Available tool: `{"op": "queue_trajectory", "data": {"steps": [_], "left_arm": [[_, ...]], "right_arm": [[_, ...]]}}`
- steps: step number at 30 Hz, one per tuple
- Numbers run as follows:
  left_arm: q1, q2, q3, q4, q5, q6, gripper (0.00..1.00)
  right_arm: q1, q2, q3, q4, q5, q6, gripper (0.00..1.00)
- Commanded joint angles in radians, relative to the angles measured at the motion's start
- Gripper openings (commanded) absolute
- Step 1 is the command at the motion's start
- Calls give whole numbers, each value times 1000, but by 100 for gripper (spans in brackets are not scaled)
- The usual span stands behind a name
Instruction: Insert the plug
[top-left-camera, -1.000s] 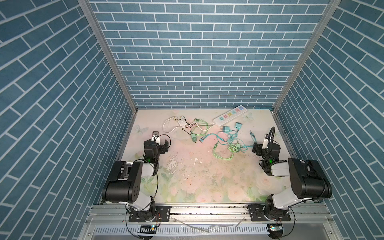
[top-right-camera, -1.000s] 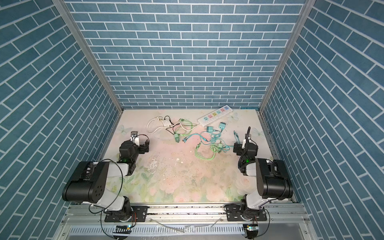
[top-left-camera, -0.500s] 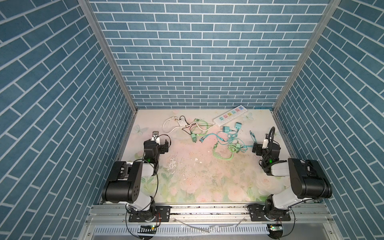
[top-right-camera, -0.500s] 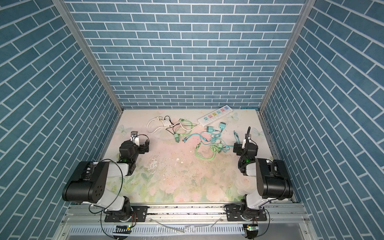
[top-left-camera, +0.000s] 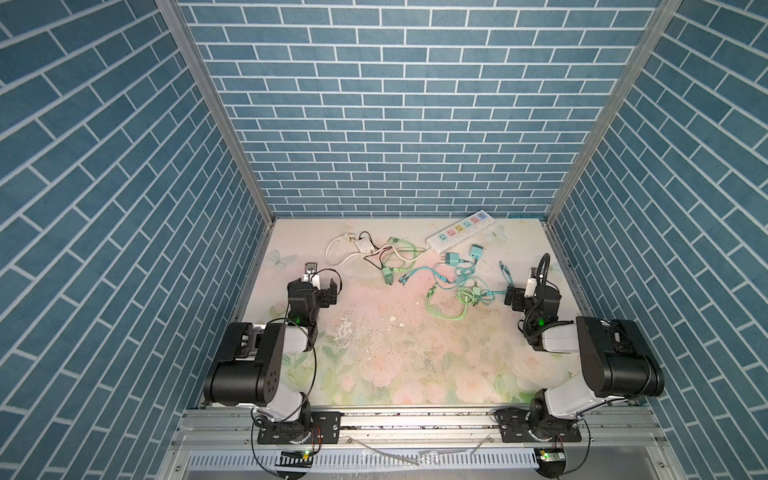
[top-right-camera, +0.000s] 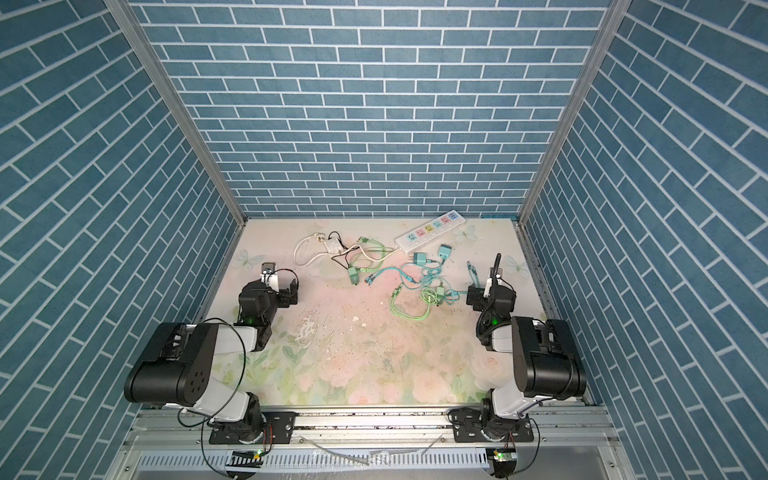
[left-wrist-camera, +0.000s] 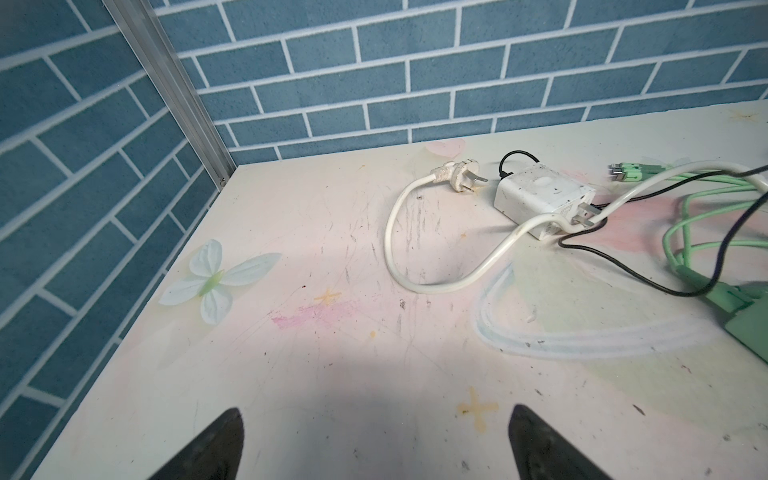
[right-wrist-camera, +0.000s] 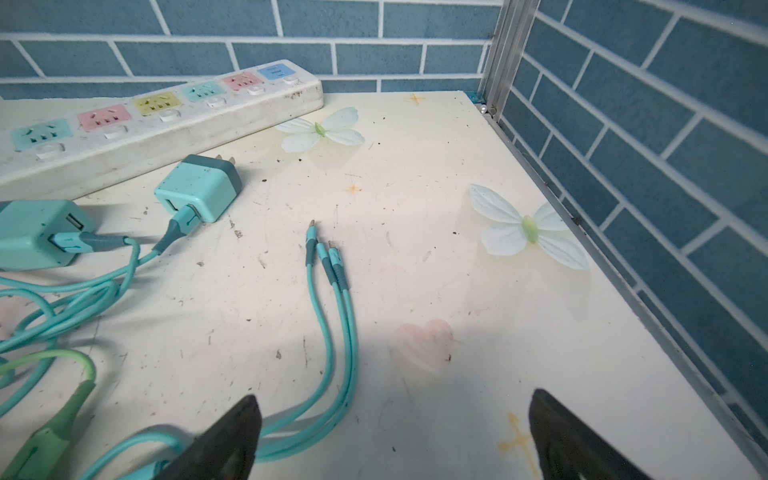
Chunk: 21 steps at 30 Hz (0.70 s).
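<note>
Overhead, in both top views, the floral-printed worktop (top-left-camera: 374, 374) carries a long white power strip with pastel sockets (top-left-camera: 461, 227), lying aslant near the back wall at about 1 o'clock. A teal cube charger plug with bare prongs (top-left-camera: 476, 252) and a second teal cube charger (top-left-camera: 451, 258) lie just beside the strip on its 6 o'clock side, in no socket. A tangle of teal and green cables (top-left-camera: 457, 286) spreads below them. The left pincer (top-left-camera: 314, 286) sits at 9 o'clock and the right pincer (top-left-camera: 532, 297) at 3 o'clock, each spread and holding nothing.

From the left wrist, the left pincer (left-wrist-camera: 374, 415) stands wide apart over bare worktop. Beyond it a white three-pin plug on a white cord (left-wrist-camera: 457, 176) lies just beside a white square adapter (left-wrist-camera: 540, 199).

From the right wrist, the right pincer (right-wrist-camera: 392, 399) is likewise spread. The pronged teal charger (right-wrist-camera: 199, 187) rests beside the power strip (right-wrist-camera: 166, 120), prongs near its side wall.
</note>
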<state>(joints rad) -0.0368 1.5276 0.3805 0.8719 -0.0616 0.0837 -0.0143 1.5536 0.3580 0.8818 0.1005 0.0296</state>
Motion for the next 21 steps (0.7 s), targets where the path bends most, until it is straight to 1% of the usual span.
{"op": "queue_trajectory", "data": {"steps": [1,4,6,8,10,12,14,16,17,19,21], "left_arm": [[3,0,9,-14,6,-2,100],[3,0,7,-14,4,-1,100],[-1,-9,12,-22,-6,1,100],[-20,-55,56,-138,-66,2,100],[-28,-94,127,-298,-102,-12,100],[-28,-109,192,-446,-93,-32,100],[-30,-125,248,-568,-65,-47,100],[-31,-151,295,-667,-83,-104,100],[-31,-165,313,-735,-103,-146,100],[-31,-179,402,-867,-123,-207,100],[-31,-179,468,-975,-99,-225,100]], "right_arm": [[-3,-12,26,0,-8,17,99],[-4,-15,25,3,-4,15,99],[-4,-35,38,-38,18,20,99],[-3,-69,52,-90,54,34,99],[1,-101,64,-146,57,31,99],[9,-146,101,-257,72,35,99],[25,-185,166,-413,108,55,99],[49,-205,242,-559,133,67,99],[66,-208,288,-634,150,66,99],[101,-197,378,-754,189,77,99],[127,-163,477,-873,185,113,99]]}}
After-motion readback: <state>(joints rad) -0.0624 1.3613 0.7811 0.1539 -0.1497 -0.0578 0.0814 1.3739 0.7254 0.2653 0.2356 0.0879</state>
